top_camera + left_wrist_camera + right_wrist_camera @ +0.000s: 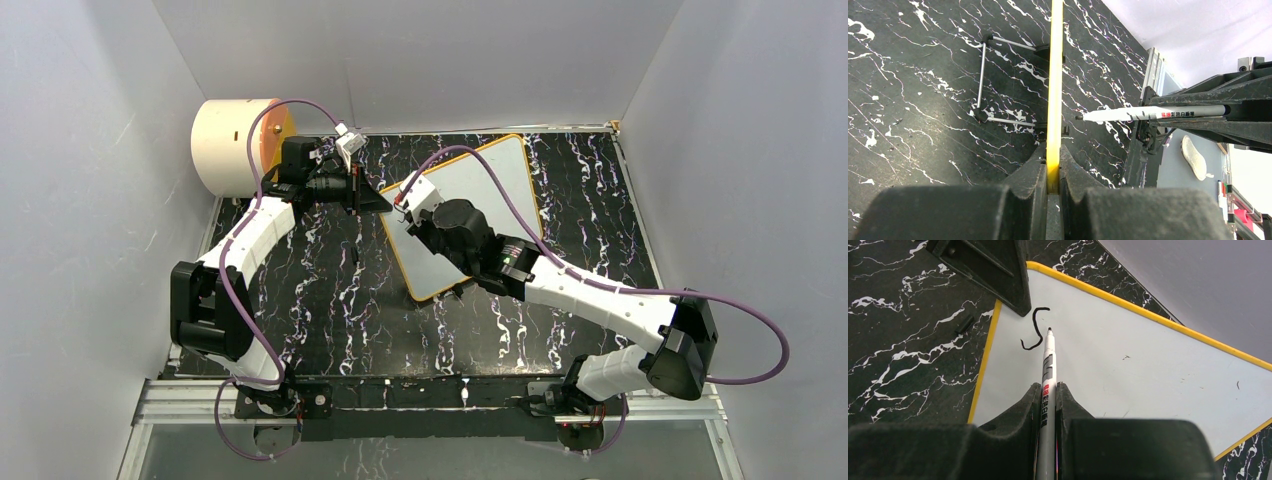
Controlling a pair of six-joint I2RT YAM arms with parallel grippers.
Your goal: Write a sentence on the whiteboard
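a black s-shaped stroke (1034,322) stands on the whiteboard (1128,355), and the pen (1048,367) carries red and black print too small to read.

Whiteboard (490,180) (1054,75) (1148,355): a flat white rectangle with rounded corners and a thin orange-yellow frame. It sits mid-table towards the far side, turned diagonally so that one corner points far-right and another near-left. The jaws of the left gripper (375,200) (1053,155) are closed on the frame at its left edge. A thin wire stand (980,75) with black ends projects from the back. The face bears one black S-shaped stroke (1035,327) near the left corner and a few faint specks. The tip of a marker (1049,355) lies just beside the stroke; contact cannot be judged.
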